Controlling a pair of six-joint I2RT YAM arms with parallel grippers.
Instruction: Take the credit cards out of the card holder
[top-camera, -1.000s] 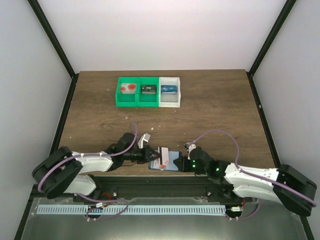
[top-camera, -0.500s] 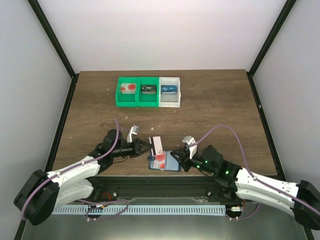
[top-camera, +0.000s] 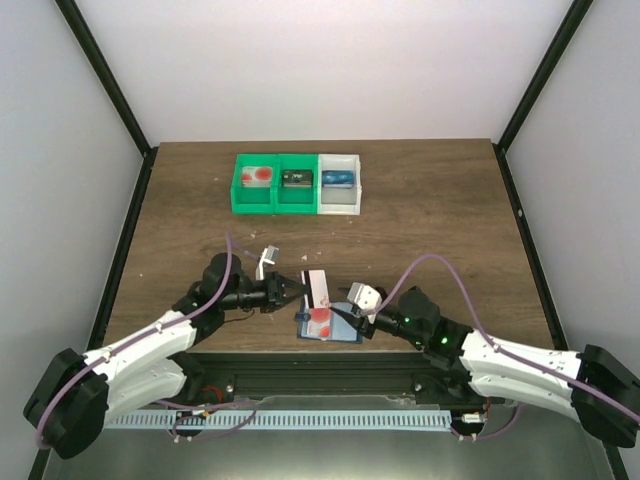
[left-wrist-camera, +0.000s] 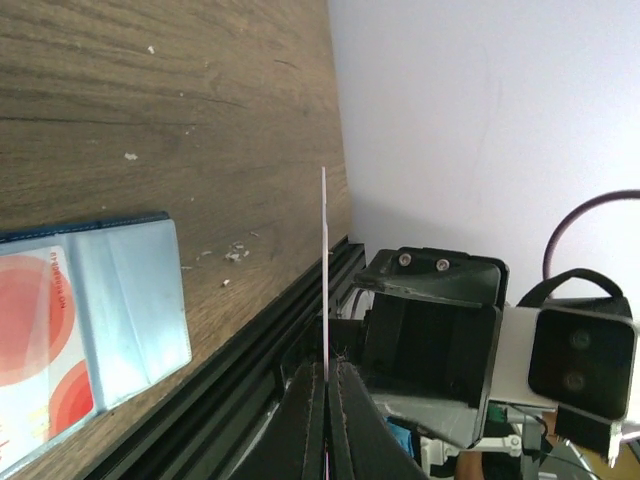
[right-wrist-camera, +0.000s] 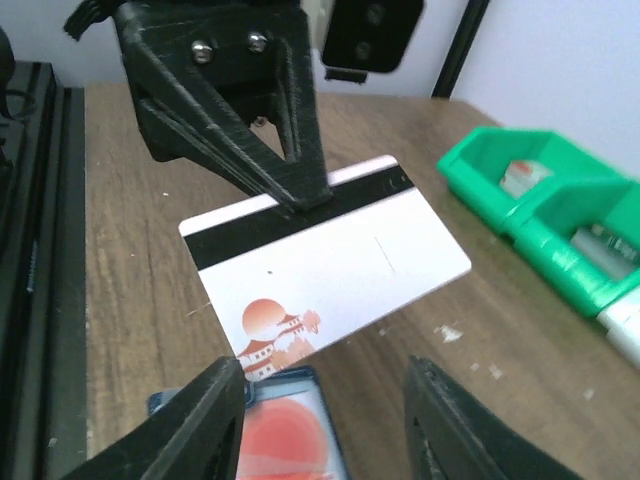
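Green bins (top-camera: 255, 206) behind; left end effector (top-camera: 297, 294) pinches credit card (top-camera: 318, 288); right end effector (right-wrist-camera: 323, 364) spread.

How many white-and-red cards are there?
3. One card pinched by the left gripper, one on the card holder, one in the green bin, left compartment. More may be hidden.

A robotics lab test cell: a wood-grain bench (top-camera: 430, 220) boxed in by plain white panels (top-camera: 320, 60) and black frame struts (top-camera: 107, 75), with a left arm (top-camera: 150, 345) and a right arm (top-camera: 500, 360) bolted at its near edge.

Bright, even light; slightly soft close-ups
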